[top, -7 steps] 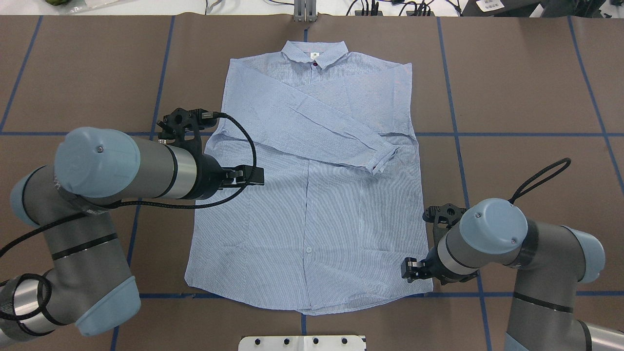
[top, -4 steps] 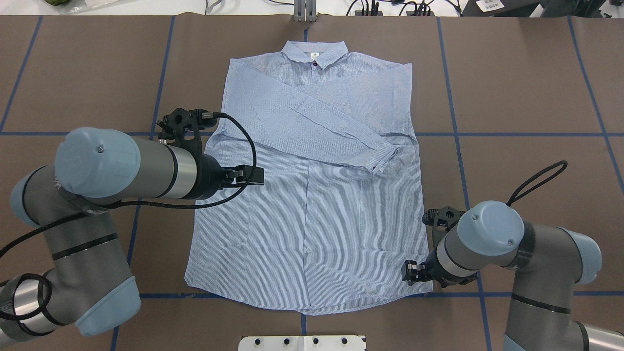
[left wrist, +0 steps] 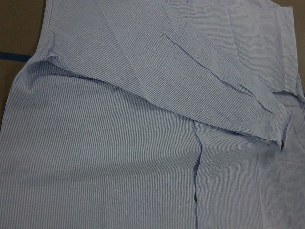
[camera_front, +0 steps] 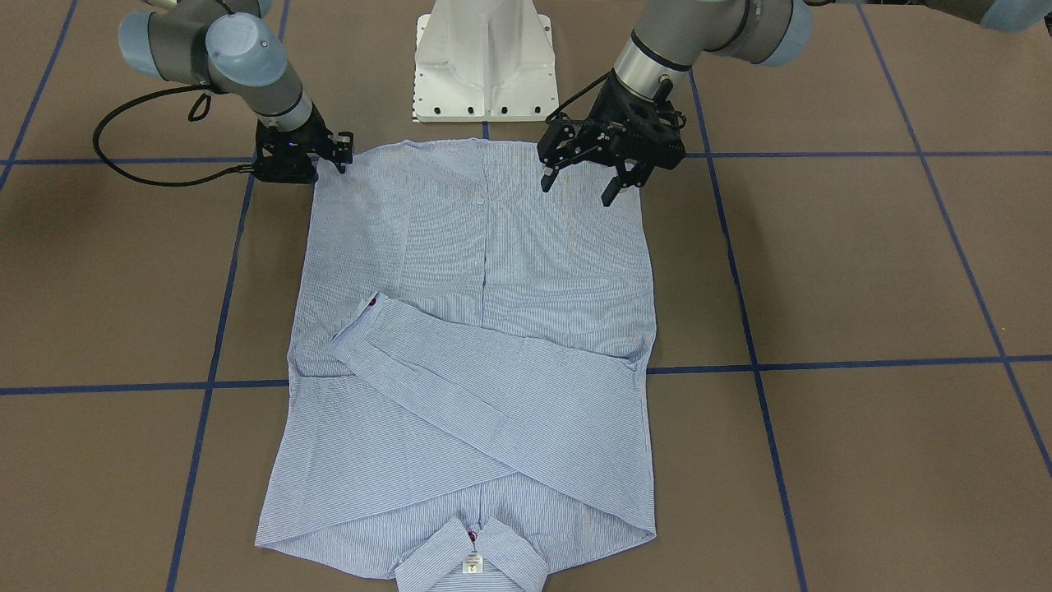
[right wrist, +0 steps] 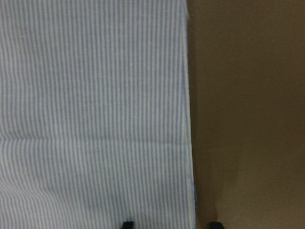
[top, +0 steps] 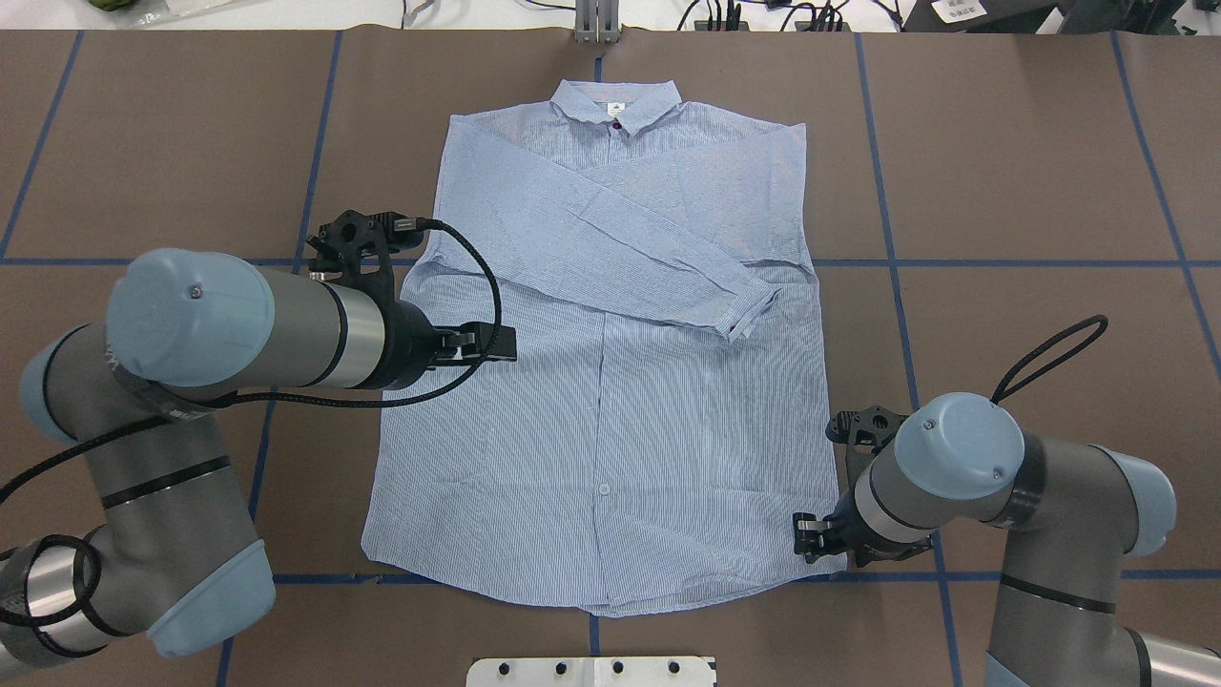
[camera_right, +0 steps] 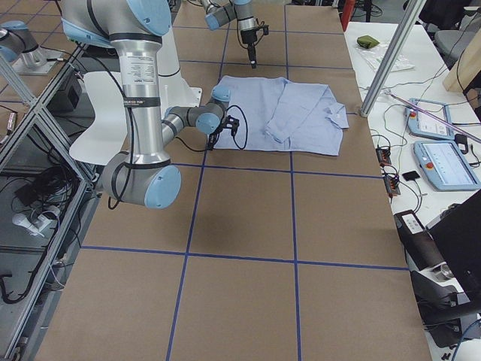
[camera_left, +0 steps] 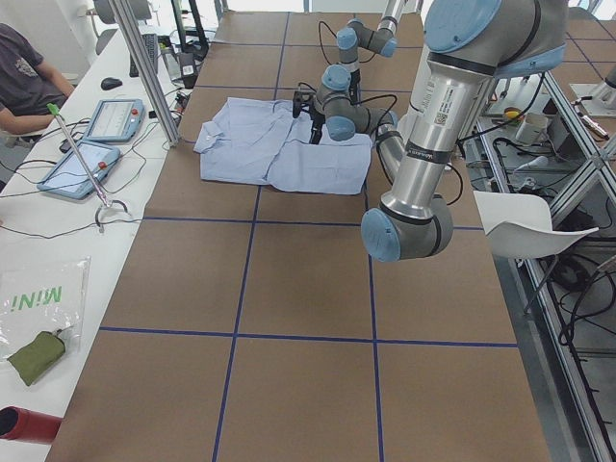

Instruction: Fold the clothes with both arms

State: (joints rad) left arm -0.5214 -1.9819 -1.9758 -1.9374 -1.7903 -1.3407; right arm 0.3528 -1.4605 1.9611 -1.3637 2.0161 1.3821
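Striped shirt [top: 610,429] laid flat on tabletop [top: 1030,172], one sleeve folded across, left end effector [camera_front: 577,191] held spread above it, right end effector [top: 806,534] spread at hem corner.

You can read just one thing: green letters, apparently "MINI", on the white bag [camera_left: 34,300] lying on the side bench [camera_left: 115,202]; the sticker [camera_left: 449,89] on the left arm [camera_left: 414,183] and the collar label [camera_front: 471,565] of the shirt [camera_front: 493,247] are too small for you to read.
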